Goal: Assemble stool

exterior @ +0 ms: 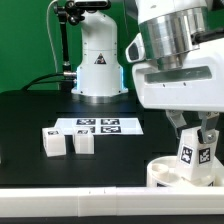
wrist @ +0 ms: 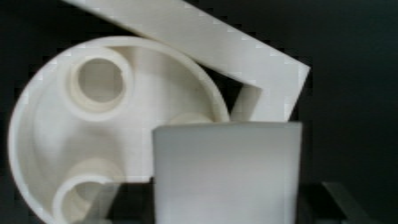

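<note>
In the exterior view, the white arm (exterior: 170, 50) reaches down on the exterior view's right. Its jaws are clenched on a short white block with a black-and-white square on it. This held leg (exterior: 196, 157) stands upright, right over the round white seat (exterior: 166, 177). The seat lies on the black counter (exterior: 30, 120) at the exterior view's lower right. It is not clear if the held leg touches the seat. One loose leg (exterior: 52, 141) and a second loose leg (exterior: 83, 142) sit side by side on the counter, toward the exterior view's left, well apart from the seat. Just behind them lies the flat marker board (exterior: 100, 126). A long white rail (exterior: 80, 197) runs along the front of the counter, and the seat is just beside it.

In the wrist view, the held leg (wrist: 222, 165) is a plain white block in the near middle. Behind it is the seat (wrist: 125, 130), with its rim and its inside showing. Two round hollows show in the seat, one hollow (wrist: 98, 80) and another hollow (wrist: 80, 195). The rail (wrist: 196, 40) runs slanted past the seat's edge. The jaws hardly show here.
</note>
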